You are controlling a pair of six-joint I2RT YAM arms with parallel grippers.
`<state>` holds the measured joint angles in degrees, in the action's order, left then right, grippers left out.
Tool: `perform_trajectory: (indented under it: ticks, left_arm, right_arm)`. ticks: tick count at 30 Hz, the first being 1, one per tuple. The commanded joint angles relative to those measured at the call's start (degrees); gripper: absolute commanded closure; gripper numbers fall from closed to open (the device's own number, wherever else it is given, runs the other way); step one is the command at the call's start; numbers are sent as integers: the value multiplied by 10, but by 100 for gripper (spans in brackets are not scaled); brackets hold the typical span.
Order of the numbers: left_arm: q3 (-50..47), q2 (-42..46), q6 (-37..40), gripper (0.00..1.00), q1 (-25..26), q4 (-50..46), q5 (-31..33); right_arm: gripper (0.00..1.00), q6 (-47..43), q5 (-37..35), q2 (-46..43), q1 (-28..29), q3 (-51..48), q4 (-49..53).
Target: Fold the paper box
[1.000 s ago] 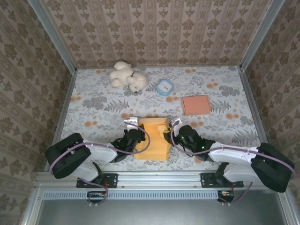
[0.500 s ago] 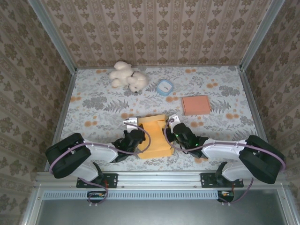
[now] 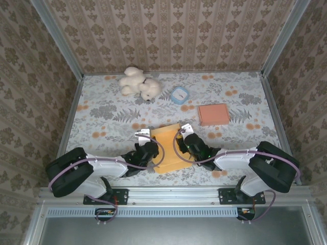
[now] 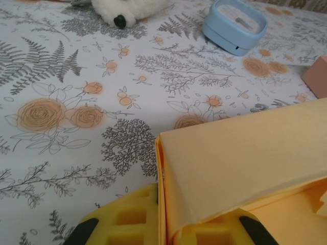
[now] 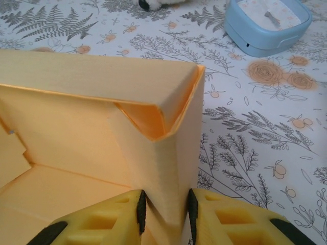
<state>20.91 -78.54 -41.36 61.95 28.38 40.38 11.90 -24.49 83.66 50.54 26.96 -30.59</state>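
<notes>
The yellow paper box (image 3: 170, 149) lies partly folded on the flowered table between the two arms. My left gripper (image 3: 148, 151) holds its left side. In the left wrist view the yellow fingers (image 4: 122, 220) of this gripper (image 4: 171, 230) are shut on a thin upright wall of the box (image 4: 240, 158), with a flap leaning over them. My right gripper (image 3: 188, 143) is at the box's right side. In the right wrist view that gripper (image 5: 164, 214) pinches a folded corner wall of the box (image 5: 92, 122), its black pads tight against the paper.
A white plush toy (image 3: 139, 83) lies at the back left. A small light-blue container (image 3: 179, 95) sits beside it, and a flat pink box (image 3: 213, 114) lies to the right. Wallpapered walls and metal rails (image 3: 68, 127) close in the table.
My right gripper has moved a little farther away with the box's right wall. The box has turned and looks narrower. The left gripper has barely moved.
</notes>
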Motion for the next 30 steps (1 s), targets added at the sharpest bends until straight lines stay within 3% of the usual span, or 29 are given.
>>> perform_trajectory:
  ticks: [1, 9, 22, 25, 30]
  left_arm:
    - [25, 17, -53, 93, 25, -98, -23]
    - [66, 59, -151, 93, 51, -256, 54]
    - [91, 72, -257, 92, 79, -385, 153]
    - [94, 69, -264, 92, 82, -390, 160]
    - [97, 69, -267, 92, 84, -393, 166]
  right_arm:
    - [70, -7, -46, 17, 4, 8, -35]
    - [70, 24, -163, 29, 5, 10, -8]
    - [70, 107, -362, 13, 17, 41, 163]
    - [68, 117, -366, 8, 19, 47, 186]
    - [63, 113, -291, -10, 21, 32, 145]
